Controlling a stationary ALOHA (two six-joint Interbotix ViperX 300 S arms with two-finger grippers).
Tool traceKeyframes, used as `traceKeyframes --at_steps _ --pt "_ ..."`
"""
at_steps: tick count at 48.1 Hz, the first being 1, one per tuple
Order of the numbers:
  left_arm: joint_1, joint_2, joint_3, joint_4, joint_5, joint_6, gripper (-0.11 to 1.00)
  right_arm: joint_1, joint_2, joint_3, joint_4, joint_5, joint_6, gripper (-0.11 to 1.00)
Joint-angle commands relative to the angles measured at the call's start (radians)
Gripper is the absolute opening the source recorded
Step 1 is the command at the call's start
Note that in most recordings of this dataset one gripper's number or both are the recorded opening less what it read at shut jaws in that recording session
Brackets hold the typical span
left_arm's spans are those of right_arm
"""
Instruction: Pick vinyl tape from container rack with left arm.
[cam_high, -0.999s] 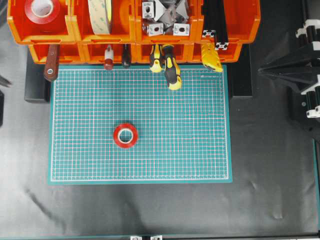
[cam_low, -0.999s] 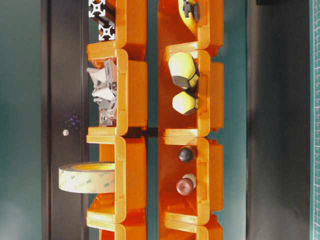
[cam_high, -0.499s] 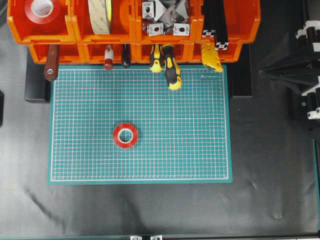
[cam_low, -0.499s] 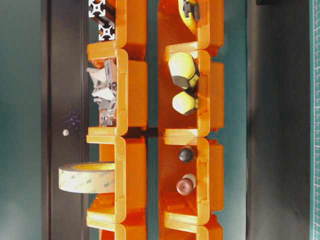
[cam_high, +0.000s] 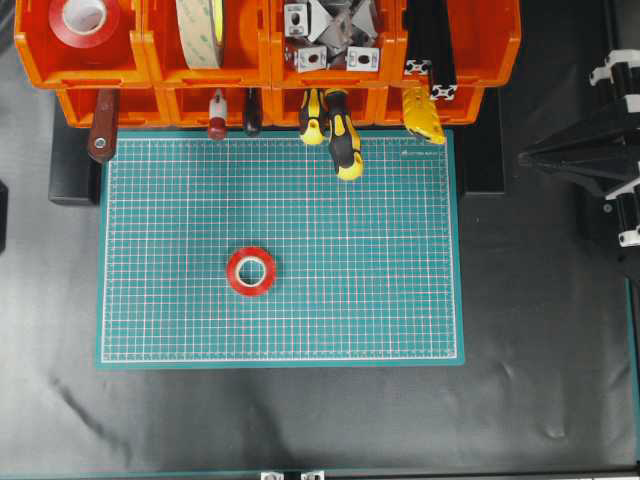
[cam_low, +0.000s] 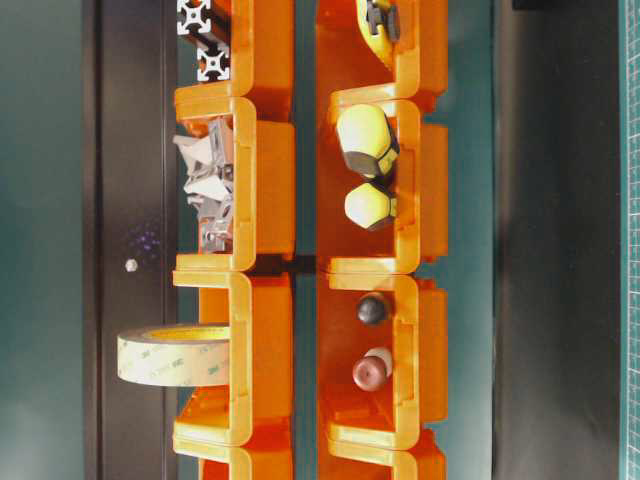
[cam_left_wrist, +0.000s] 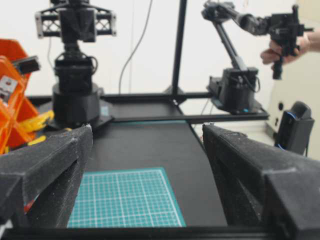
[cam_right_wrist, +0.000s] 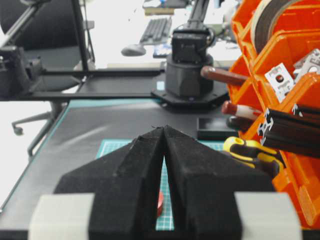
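Observation:
A small red vinyl tape roll (cam_high: 251, 271) with a white core lies flat on the green cutting mat (cam_high: 360, 300), left of its middle. A larger red roll (cam_high: 84, 20) sits in the top-left bin of the orange container rack (cam_high: 268, 62). In the left wrist view my left gripper (cam_left_wrist: 147, 127) is open and empty, with mat and black table between its fingers. It is outside the overhead view. My right gripper (cam_high: 522, 157) is shut at the right edge, off the mat. Through the slit behind its closed tips, the right wrist view shows a red sliver of the tape (cam_right_wrist: 160, 200).
A cream-yellow tape roll (cam_high: 200, 30) stands in the second top bin. Metal brackets (cam_high: 330, 35) and black extrusions (cam_high: 430, 45) fill the others. Tool handles (cam_high: 340, 140) poke out of the lower bins over the mat's far edge. A black box (cam_high: 75, 175) sits left of the mat.
A dark tip at the left edge of the overhead view has withdrawn out of sight. The right gripper has shifted slightly toward the near side. The tape has not moved.

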Motion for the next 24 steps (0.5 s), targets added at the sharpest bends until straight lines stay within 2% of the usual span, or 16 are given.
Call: traceKeyframes --at_steps 1,24 --pt "0.017 0.015 -0.008 -0.002 -0.003 -0.018 0.86 0.003 0.006 -0.011 0.003 -0.023 0.002 0.0" --pt "0.041 0.04 0.005 -0.002 0.083 -0.041 0.86 0.012 0.008 -0.003 0.003 -0.031 0.002 0.0"
